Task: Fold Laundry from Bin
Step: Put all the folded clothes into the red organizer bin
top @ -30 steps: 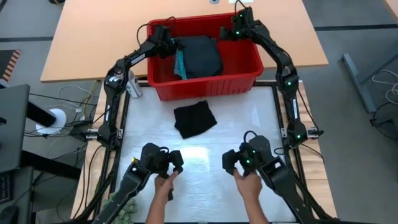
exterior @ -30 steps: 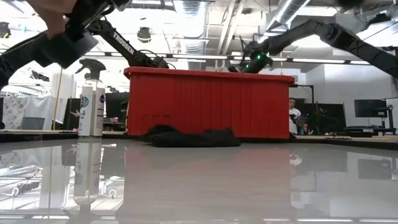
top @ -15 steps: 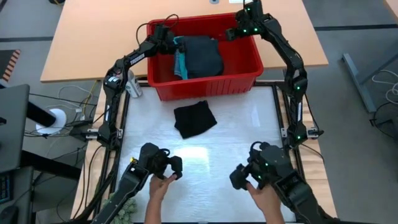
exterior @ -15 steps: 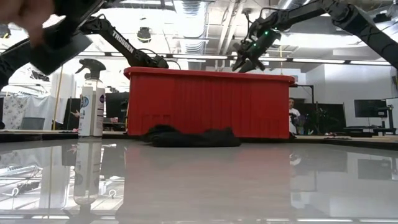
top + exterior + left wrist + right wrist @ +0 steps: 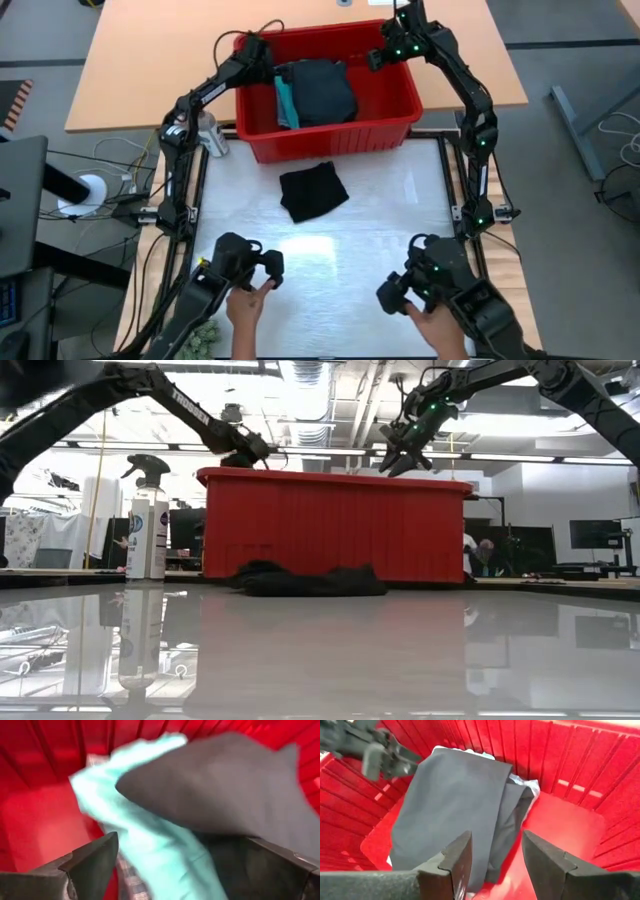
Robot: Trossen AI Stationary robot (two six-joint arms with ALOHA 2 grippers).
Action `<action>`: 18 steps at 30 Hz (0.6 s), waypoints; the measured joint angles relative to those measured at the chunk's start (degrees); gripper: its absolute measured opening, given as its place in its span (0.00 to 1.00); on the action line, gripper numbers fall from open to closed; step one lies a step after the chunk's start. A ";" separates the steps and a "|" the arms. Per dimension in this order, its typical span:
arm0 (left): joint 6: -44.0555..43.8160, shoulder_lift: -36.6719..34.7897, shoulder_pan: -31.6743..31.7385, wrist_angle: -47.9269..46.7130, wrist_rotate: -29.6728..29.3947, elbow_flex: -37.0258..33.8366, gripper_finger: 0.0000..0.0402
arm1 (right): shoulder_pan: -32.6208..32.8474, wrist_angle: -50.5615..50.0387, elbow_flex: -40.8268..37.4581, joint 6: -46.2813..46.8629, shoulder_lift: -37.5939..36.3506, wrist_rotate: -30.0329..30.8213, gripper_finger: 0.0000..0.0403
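The red bin [image 5: 330, 140] stands at the table's far side. In it a dark garment [image 5: 325, 90] lies over a turquoise one [image 5: 287, 100], and a pale striped piece [image 5: 525, 784] peeks out beneath. My left gripper [image 5: 255, 48] hangs open over the bin's far left corner, facing the turquoise cloth [image 5: 150, 820]. My right gripper [image 5: 385, 55] hangs open above the bin's right part, over the dark garment [image 5: 455, 805]. A black folded garment [image 5: 312, 190] lies flat on the table just in front of the bin.
A spray bottle [image 5: 212, 135] stands left of the bin. At the table's near edge a person's hands hold two control arms [image 5: 245, 270] [image 5: 430, 285]. White table surface lies free between them and the black garment. A wooden table [image 5: 150, 60] lies behind the bin.
My left gripper has drawn back from the clothes toward the bin's far left corner and risen a little. My right gripper has risen clear above the bin's right rim. The clothes in the bin and the black garment have stayed put.
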 joint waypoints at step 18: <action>5.02 -18.09 -2.51 0.38 -2.32 0.00 0.95 | -0.81 1.22 -0.04 -2.99 -8.65 -0.37 0.48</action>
